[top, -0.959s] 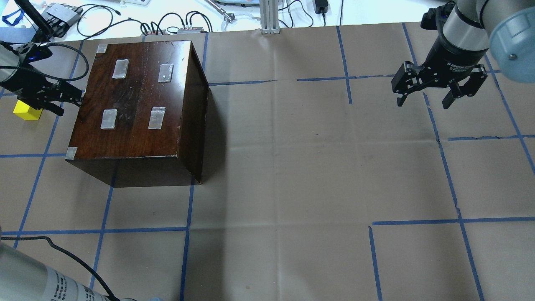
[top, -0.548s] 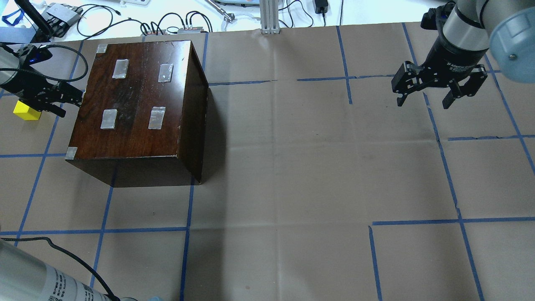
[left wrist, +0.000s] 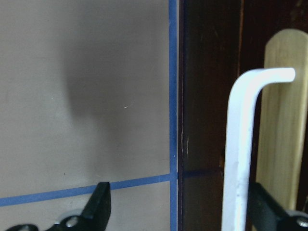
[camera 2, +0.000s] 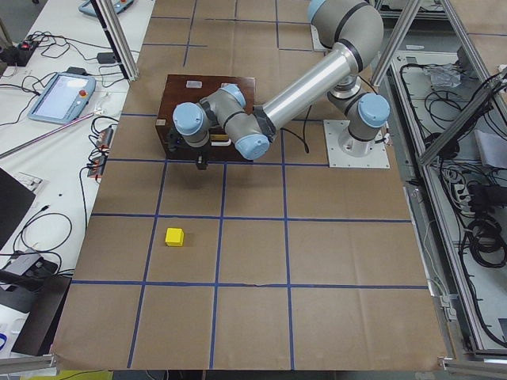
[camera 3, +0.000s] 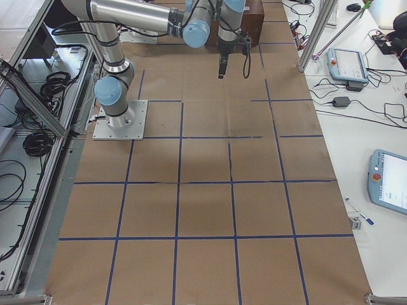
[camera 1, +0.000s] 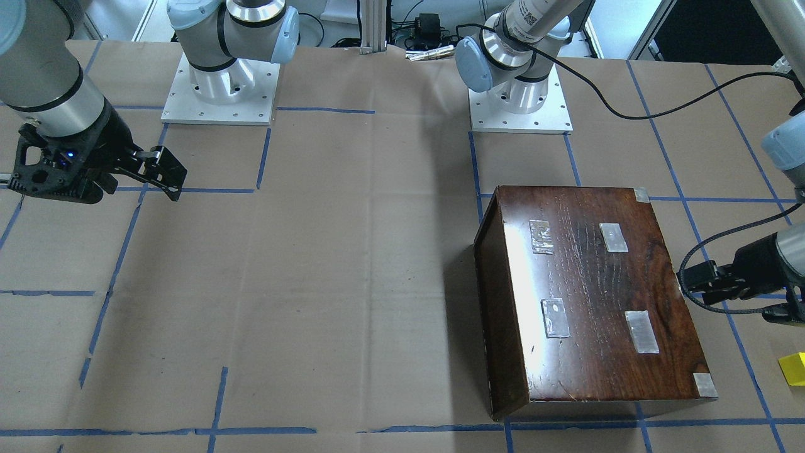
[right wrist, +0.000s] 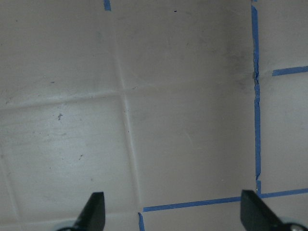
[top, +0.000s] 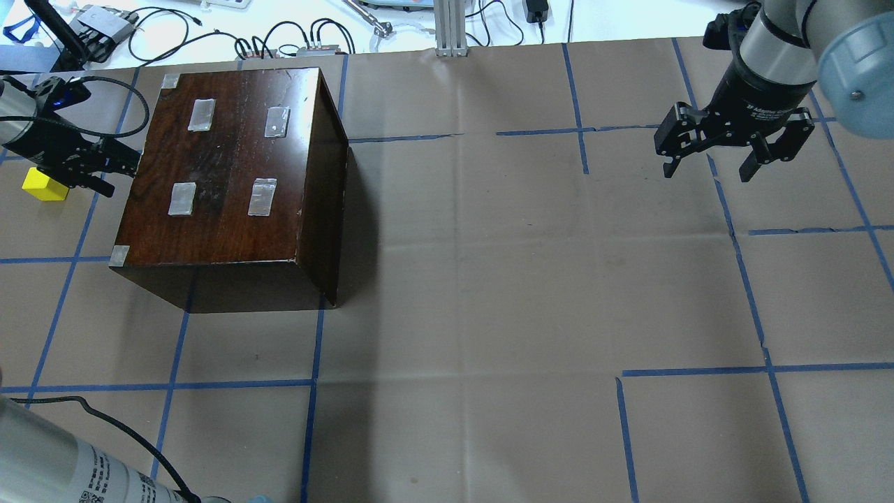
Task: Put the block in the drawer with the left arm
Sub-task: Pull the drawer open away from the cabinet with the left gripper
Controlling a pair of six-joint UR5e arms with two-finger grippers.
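The yellow block lies on the paper left of the dark-brown wooden box; it also shows in the front view and the exterior left view. My left gripper is level with the box's left side, beside the block and not holding it. In the left wrist view its jaws are open, with the drawer's white handle between them, close to the right finger. The drawer's dark front looks shut. My right gripper hangs open and empty at the far right.
Brown paper with blue tape lines covers the table. Cables and devices lie beyond the far edge. The left arm's loose black cable loops near the box's corner.
My left gripper has barely moved beside the box's left side. The right arm and the box have not moved.
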